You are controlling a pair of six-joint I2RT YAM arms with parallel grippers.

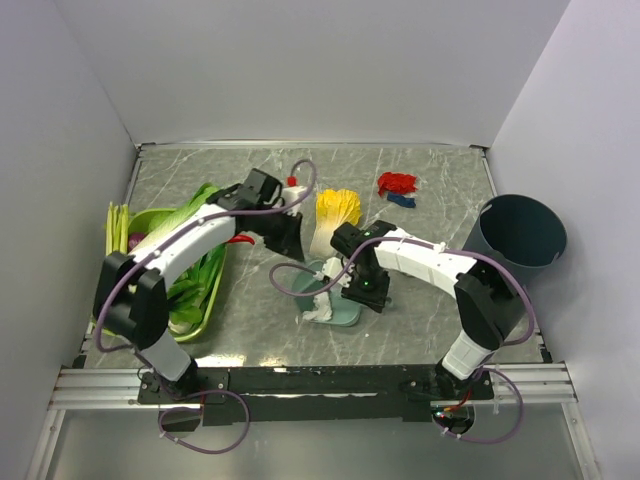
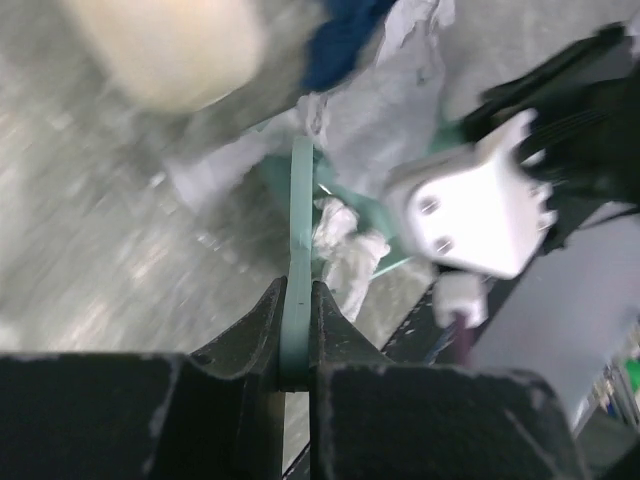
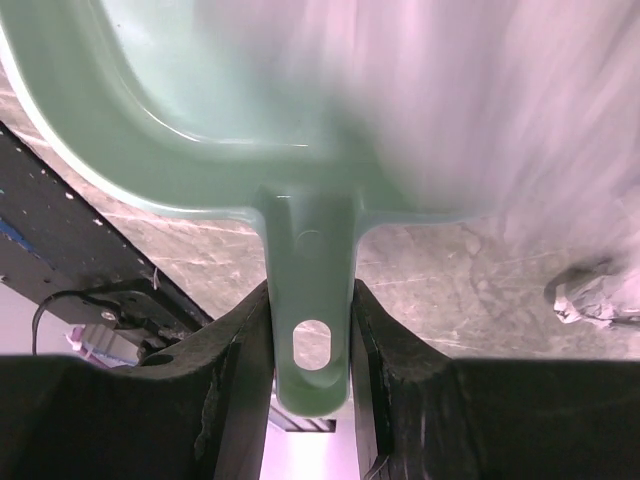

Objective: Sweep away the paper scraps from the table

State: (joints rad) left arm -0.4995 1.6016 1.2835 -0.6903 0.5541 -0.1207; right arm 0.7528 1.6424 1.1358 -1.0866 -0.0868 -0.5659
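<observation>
My right gripper [image 3: 310, 292] is shut on the handle [image 3: 310, 240] of a pale green dustpan [image 1: 341, 312] that lies on the table [image 1: 430, 320] near the middle. White paper scraps [image 1: 318, 305] lie on the pan's left part. My left gripper [image 2: 297, 292] is shut on the thin green handle [image 2: 299, 220] of a sweeping tool, just above and left of the pan. In the left wrist view, white paper scraps [image 2: 345, 245] lie beside that handle, with a dark blue one [image 2: 340, 40] farther off. Red scraps [image 1: 397, 182] and a blue scrap [image 1: 402, 200] lie at the back right. One wad [image 3: 585, 300] lies on the marble beside the pan.
A yellow-white napa cabbage [image 1: 335, 215] stands just behind the pan. A green vegetable tray [image 1: 212, 300] with leafy greens sits at the left. A dark round bin [image 1: 522, 235] stands at the right edge. White walls close in three sides.
</observation>
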